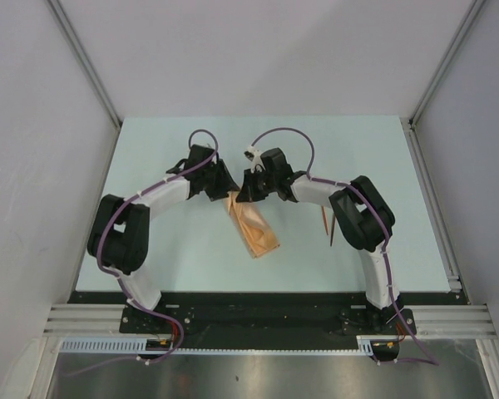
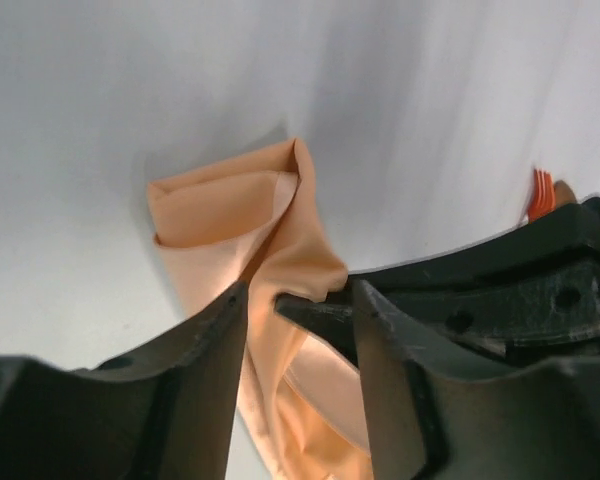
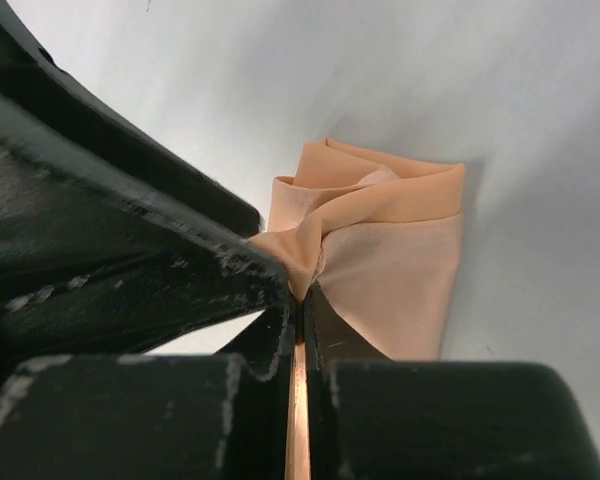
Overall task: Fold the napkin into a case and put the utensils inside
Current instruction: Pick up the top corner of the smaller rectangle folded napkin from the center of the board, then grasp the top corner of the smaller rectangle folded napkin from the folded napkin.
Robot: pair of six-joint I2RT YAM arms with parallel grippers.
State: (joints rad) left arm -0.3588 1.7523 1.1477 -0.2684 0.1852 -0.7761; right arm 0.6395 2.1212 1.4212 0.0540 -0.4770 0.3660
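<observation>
The peach-orange napkin (image 1: 254, 226) lies folded into a narrow strip at mid-table, its far end bunched up between the two grippers. In the right wrist view my right gripper (image 3: 304, 292) is shut on a raised fold of the napkin (image 3: 390, 250). In the left wrist view my left gripper (image 2: 300, 296) stands open astride the napkin (image 2: 280, 225), its fingers (image 2: 215, 340) apart, with the right gripper's tip between them. From above, the left gripper (image 1: 225, 189) and the right gripper (image 1: 243, 192) meet tip to tip. The utensils (image 1: 327, 223) lie to the right, partly hidden by the right arm; their ends stick out in front of it.
The pale green table (image 1: 166, 150) ends at grey walls on the left, right and back. The left arm's elbow (image 1: 121, 233) and the right arm's elbow (image 1: 362, 214) bulge outward over the table. A metal rail (image 1: 258, 320) runs along the near edge.
</observation>
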